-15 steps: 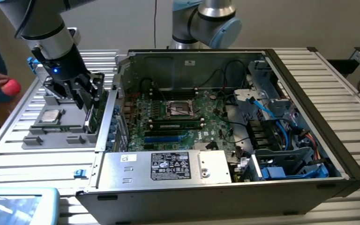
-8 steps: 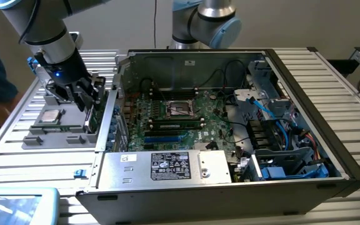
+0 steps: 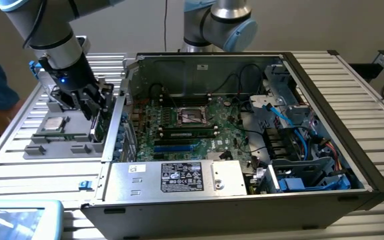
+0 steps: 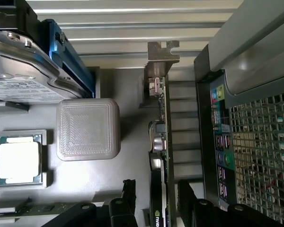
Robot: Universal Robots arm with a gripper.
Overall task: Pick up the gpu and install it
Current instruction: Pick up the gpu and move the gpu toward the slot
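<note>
**Fig.** My black two-fingered gripper (image 4: 156, 185) hung over the grey moulded parts tray (image 4: 109, 175), which lay just beside the open black computer case (image 3: 212, 217), on the exterior view's left. The fingers (image 4: 128, 189) were apart, one on each side of the gpu (image 4: 162, 142), a thin green-and-black card standing on its long edge in a tray slot. A gap showed at each face, so I had clamped nothing. I judged the card light and stiff but fragile, with small parts on the green board and a fan under the black shroud. The flat faces near mid-length seemed the sound place to pinch, squarely and gently, clear of the folded silver end bracket (image 4: 160, 59). A square silver-lidded processor chip (image 4: 19, 161) sat well apart in its own recess.
</note>
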